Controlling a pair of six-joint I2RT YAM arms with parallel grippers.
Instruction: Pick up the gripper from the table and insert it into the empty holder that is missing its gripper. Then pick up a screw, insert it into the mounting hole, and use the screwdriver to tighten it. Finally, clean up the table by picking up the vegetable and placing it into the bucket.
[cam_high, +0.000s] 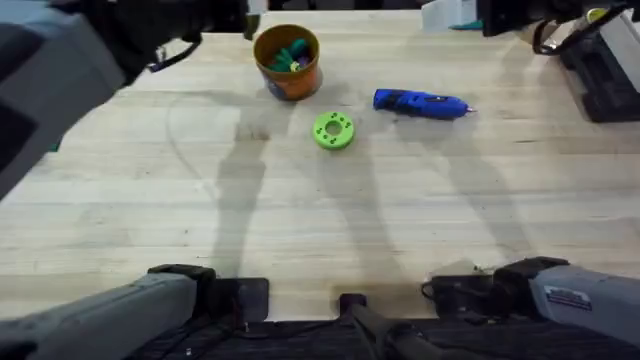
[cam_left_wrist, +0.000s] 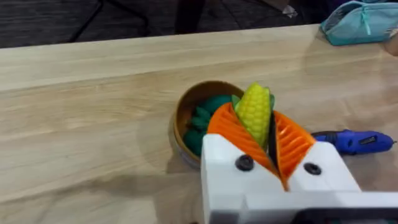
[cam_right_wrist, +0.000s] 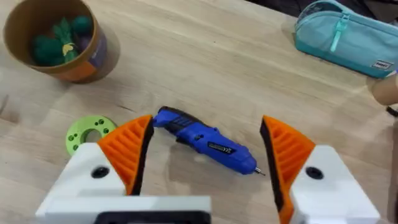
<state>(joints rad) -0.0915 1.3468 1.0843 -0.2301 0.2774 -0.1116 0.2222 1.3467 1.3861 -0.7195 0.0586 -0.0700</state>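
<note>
From overhead, the light wooden table (cam_high: 330, 215) carries the orange-brown bucket (cam_high: 288, 62) near its far edge, green toys inside; just in front and to its right lies a round lime-green disc (cam_high: 333, 130) with holes, and further right the blue screwdriver (cam_high: 420, 103) lies on its side, metal bit pointing right. Both arm bases sit at the near edge. In the left wrist view, the left gripper (cam_left_wrist: 266, 138) pinches the vegetable (cam_left_wrist: 255, 113), a yellow corn cob with green leaves, between its orange ribbed pads, close above the bucket (cam_left_wrist: 186, 121), which holds green items; the screwdriver (cam_left_wrist: 356, 140) lies beyond on the table. In the right wrist view, the right gripper (cam_right_wrist: 208, 146) is spread wide with the screwdriver (cam_right_wrist: 202, 140) lying between its orange pads, untouched; the disc (cam_right_wrist: 89, 132), the bucket (cam_right_wrist: 53, 38) and a teal zipped pouch (cam_right_wrist: 345, 34) lie around.
</note>
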